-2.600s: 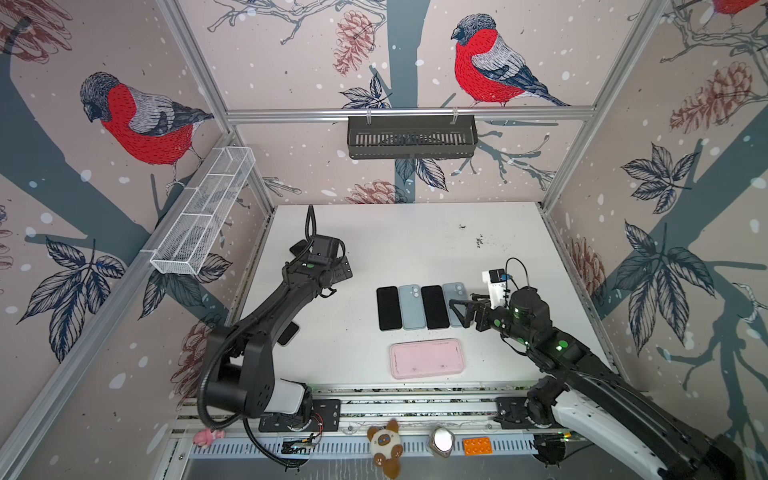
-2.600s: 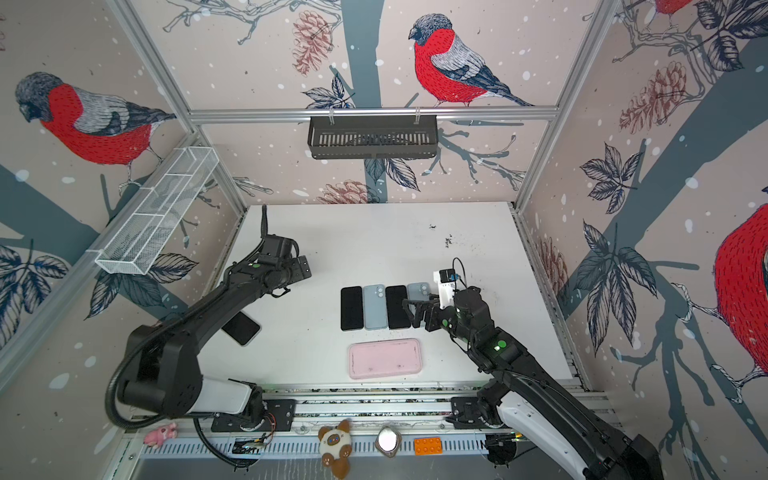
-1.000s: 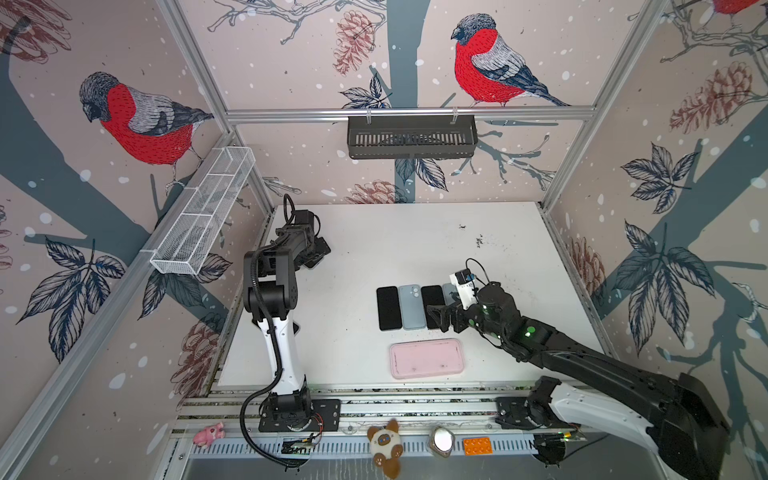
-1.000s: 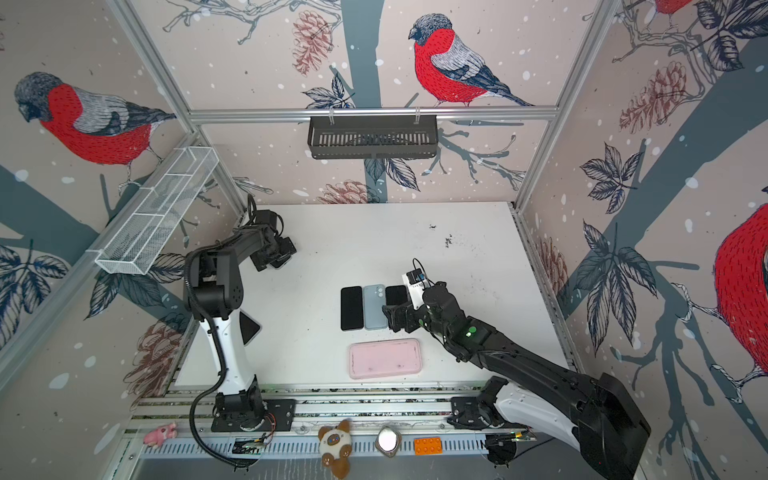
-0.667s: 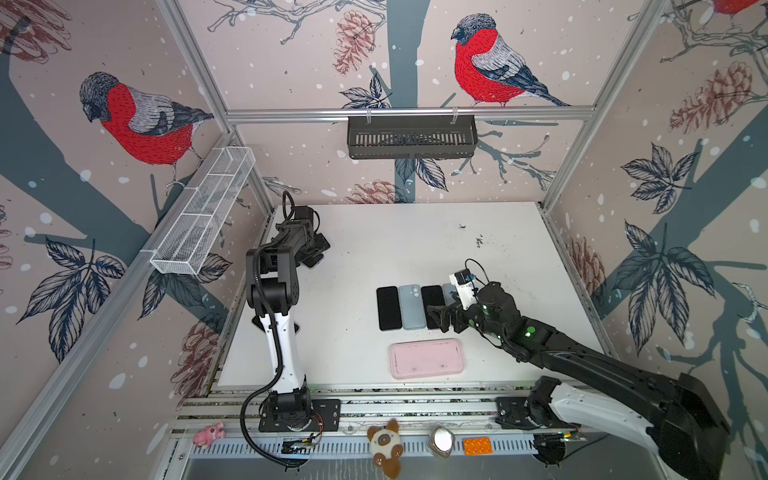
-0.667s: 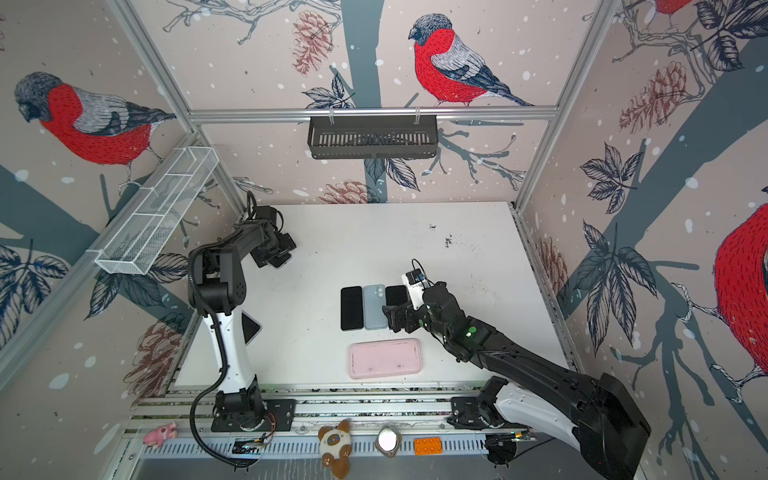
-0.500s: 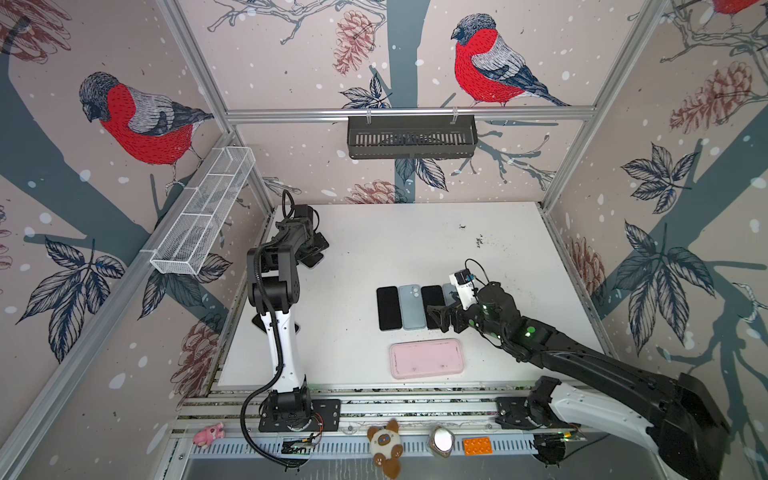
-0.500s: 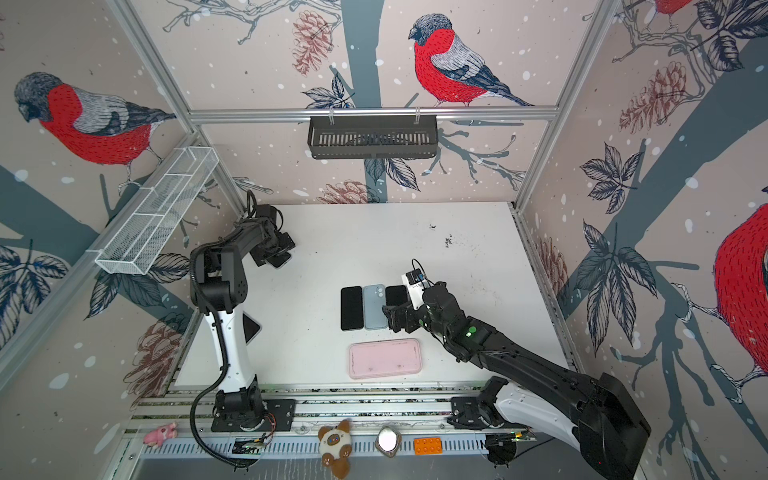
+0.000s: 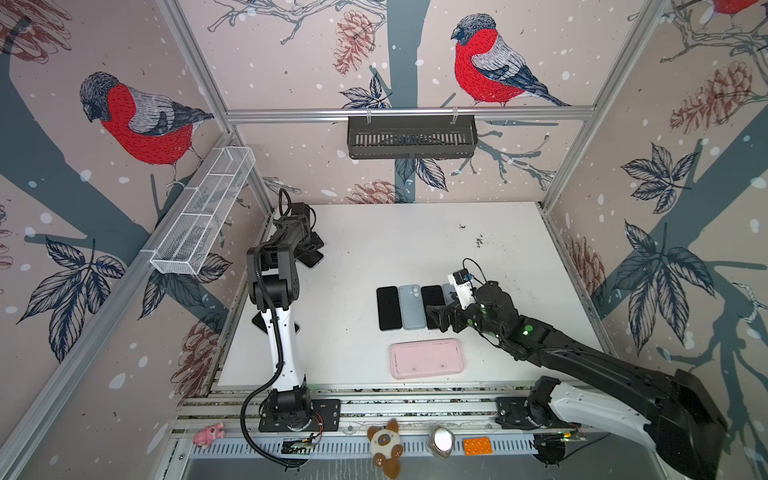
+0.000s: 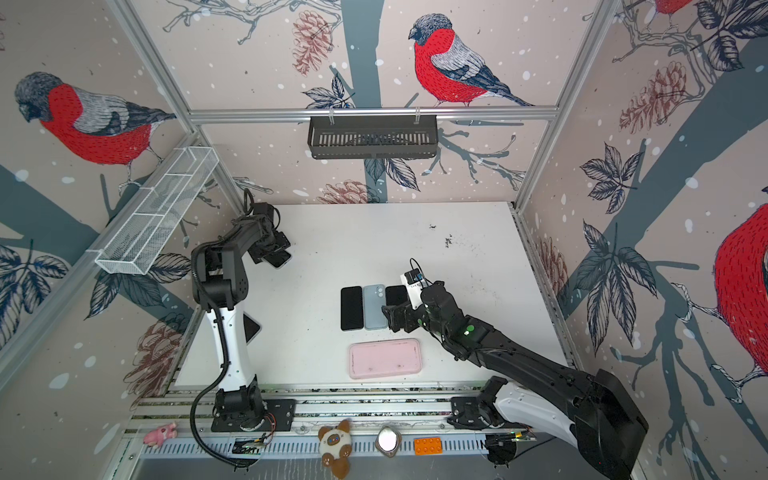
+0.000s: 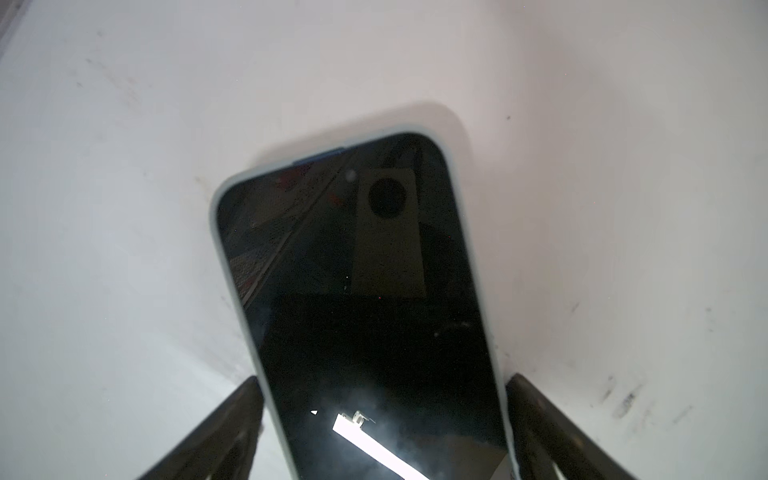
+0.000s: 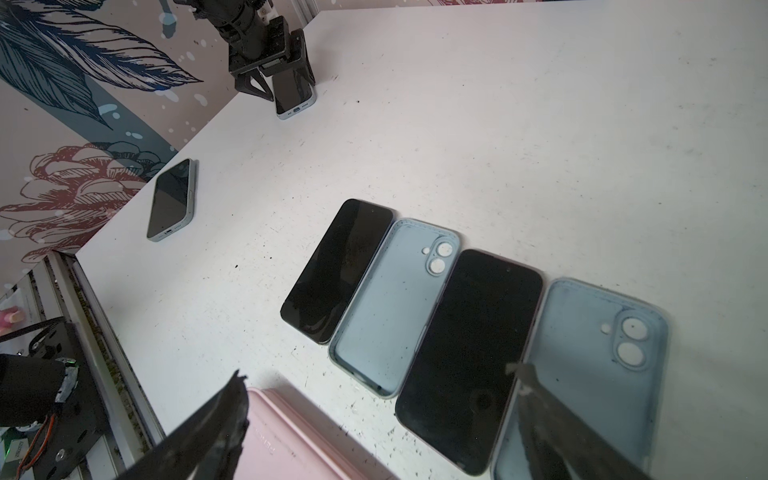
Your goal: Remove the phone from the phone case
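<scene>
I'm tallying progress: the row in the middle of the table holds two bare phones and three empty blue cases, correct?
The case count is wrong. The row holds two bare phones and two empty blue cases, not three; the right wrist view shows all four lying side by side.

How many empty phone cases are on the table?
2, both light blue, in the row of four: the left case second from the left in both top views, the right case at its right end.
</scene>
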You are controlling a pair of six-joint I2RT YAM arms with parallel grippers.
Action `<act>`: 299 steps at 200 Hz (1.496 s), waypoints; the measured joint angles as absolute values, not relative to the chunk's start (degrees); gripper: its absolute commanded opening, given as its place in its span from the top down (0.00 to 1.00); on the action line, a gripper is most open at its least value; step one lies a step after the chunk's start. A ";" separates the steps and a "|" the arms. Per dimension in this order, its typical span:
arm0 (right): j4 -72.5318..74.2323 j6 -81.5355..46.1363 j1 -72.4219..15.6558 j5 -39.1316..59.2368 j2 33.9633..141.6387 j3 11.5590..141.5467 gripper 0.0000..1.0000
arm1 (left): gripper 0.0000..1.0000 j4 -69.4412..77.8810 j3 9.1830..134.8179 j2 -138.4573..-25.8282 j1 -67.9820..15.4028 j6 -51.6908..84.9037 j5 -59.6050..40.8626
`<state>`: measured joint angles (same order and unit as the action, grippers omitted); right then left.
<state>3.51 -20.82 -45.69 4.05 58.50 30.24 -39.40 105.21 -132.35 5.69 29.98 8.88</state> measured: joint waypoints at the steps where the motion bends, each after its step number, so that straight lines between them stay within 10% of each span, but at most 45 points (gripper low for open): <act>1: 3.51 -20.82 -45.69 4.05 58.52 30.26 0.01 | 0.17 -39.35 105.16 -132.33 5.69 30.00 8.86; 299: 13.43 -26.00 -46.26 17.82 92.09 51.83 0.02 | 0.40 -15.09 64.36 -102.54 -2.39 31.64 -27.68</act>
